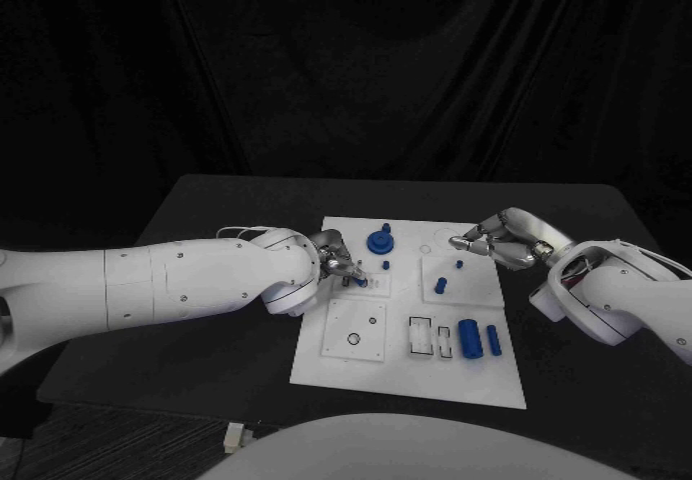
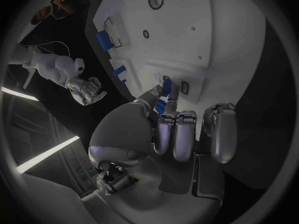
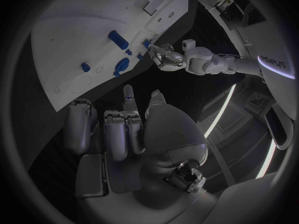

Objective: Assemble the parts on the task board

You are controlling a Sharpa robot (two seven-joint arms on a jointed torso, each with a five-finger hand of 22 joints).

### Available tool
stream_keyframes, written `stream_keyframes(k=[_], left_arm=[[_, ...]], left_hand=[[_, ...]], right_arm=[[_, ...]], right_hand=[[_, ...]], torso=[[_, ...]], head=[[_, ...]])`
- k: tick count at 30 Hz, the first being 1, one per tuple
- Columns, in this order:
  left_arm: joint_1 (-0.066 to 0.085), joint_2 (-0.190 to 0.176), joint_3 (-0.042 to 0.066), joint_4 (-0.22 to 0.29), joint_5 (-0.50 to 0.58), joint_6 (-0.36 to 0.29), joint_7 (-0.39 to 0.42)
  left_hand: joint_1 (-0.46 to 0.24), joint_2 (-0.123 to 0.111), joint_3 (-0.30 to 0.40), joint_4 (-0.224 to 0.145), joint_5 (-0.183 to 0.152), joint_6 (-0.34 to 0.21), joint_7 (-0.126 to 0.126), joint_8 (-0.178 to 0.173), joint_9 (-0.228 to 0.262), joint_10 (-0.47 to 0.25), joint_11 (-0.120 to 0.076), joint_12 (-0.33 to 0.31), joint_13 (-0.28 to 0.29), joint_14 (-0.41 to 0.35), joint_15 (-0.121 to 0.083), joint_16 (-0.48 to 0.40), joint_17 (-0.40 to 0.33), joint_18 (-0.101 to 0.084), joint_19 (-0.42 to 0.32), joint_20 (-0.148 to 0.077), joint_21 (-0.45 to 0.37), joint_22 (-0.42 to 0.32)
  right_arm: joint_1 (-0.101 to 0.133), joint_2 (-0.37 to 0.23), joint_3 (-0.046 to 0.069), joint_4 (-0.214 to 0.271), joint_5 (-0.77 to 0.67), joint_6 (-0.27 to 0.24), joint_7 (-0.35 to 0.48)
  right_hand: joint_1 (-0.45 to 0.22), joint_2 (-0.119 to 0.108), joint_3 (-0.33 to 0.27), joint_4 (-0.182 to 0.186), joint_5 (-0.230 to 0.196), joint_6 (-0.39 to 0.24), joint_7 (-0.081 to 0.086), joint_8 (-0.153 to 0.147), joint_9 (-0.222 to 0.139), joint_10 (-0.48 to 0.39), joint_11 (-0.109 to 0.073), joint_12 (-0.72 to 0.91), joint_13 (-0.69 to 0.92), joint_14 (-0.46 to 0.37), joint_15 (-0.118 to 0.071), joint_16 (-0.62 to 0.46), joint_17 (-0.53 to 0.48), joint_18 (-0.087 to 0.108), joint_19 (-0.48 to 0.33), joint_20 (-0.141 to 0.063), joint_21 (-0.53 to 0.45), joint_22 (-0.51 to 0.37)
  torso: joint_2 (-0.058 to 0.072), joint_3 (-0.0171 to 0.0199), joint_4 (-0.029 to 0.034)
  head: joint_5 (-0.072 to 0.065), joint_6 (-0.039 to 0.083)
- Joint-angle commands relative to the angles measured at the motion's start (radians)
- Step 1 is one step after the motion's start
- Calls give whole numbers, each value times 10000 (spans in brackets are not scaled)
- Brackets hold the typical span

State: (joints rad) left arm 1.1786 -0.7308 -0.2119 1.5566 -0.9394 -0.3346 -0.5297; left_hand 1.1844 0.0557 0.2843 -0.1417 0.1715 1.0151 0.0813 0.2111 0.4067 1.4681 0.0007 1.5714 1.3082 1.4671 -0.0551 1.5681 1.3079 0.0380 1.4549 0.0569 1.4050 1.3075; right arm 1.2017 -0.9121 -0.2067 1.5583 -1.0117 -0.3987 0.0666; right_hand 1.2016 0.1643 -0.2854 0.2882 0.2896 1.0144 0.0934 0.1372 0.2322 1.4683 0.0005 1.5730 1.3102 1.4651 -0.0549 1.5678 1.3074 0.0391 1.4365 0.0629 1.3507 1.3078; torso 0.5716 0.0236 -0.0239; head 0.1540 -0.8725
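A: Item 1, left hand [image 1: 335, 258]. Pose?
B: Reaches in from the board's left edge, over the upper-left part of the task board [image 1: 361, 372]. Thumb and a finger are pinched on a small blue peg [image 2: 166, 86]; the other fingers [image 2: 175, 134] are curled under. The wrist view shows the peg upright against the white plate.

A: Item 2, right hand [image 1: 500, 240]?
B: Sits at the board's upper-right corner, above the black table [image 1: 216, 210], approx. level with the far edge. Fingers bunched together, tips close. Holds nothing.

A: Edges, room?
B: Board lies mid-table with bare black surface on all sides, wider at left. Lower half of the board is free of both arms.

A: Parts, shapes, finish?
B: Matte white plate with raised square panels and cut-outs. A blue round knob [image 1: 379, 240] stands near the far edge, just beside the left hand. Two small blue pieces [image 1: 441, 284] stand on the right-hand panel. A blue cylinder [image 1: 469, 339] and a slimmer blue rod [image 1: 493, 340] lie side by side at lower right, next to rectangular slots [image 1: 420, 336]. Two round holes [image 1: 353, 339] at lower left.
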Motion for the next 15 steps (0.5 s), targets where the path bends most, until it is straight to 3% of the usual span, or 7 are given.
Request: stream_keyframes(k=[1, 6, 15], left_arm=[[-41, -4, -16, 25, 36, 227, 50], [-41, -12, -16, 9, 37, 269, 45], [-42, 4, -16, -7, 37, 333, 41]], left_hand=[[-170, -40, -104, 106, -175, -92, -33, 70, 15, 1027, -22, -6, 2626, 1037, 8, 27, 2629, 110, -95, 15, -84, 1326], [-415, -102, -403, 467, -324, -188, -14, 99, 4, 1027, -5, -6, 2626, 1037, 21, 27, 2629, 146, -184, 24, -244, 1236], [-576, -146, -656, 789, -508, -273, 9, 107, -25, 1027, 14, -6, 2626, 1037, 37, 27, 2629, 161, -217, 38, -330, 1201]], right_arm=[[-26, 6, 6, -6, -8, -18, -21], [-26, 5, 6, -9, -8, -7, -34], [-26, 18, 6, -5, -8, -12, -33]], right_hand=[[81, 3, -81, 4, 18, -13, -21, -43, -6, 1025, 73, -22, 2606, 1057, 50, 30, 2634, 182, -43, -4, -52, 1861], [81, 3, -81, 4, 18, -13, -21, -43, -6, 1025, 73, -22, 2606, 1057, 50, 30, 2634, 182, -43, -4, -52, 1861], [81, 3, -81, 4, 18, -13, -21, -43, -6, 1025, 73, -22, 2606, 1057, 50, 30, 2634, 182, -43, -4, -52, 1861]], torso=[[5, 1, -11], [8, 4, 8], [3, 3, -2]], head=[[44, -2], [5, -2], [2, -2]])
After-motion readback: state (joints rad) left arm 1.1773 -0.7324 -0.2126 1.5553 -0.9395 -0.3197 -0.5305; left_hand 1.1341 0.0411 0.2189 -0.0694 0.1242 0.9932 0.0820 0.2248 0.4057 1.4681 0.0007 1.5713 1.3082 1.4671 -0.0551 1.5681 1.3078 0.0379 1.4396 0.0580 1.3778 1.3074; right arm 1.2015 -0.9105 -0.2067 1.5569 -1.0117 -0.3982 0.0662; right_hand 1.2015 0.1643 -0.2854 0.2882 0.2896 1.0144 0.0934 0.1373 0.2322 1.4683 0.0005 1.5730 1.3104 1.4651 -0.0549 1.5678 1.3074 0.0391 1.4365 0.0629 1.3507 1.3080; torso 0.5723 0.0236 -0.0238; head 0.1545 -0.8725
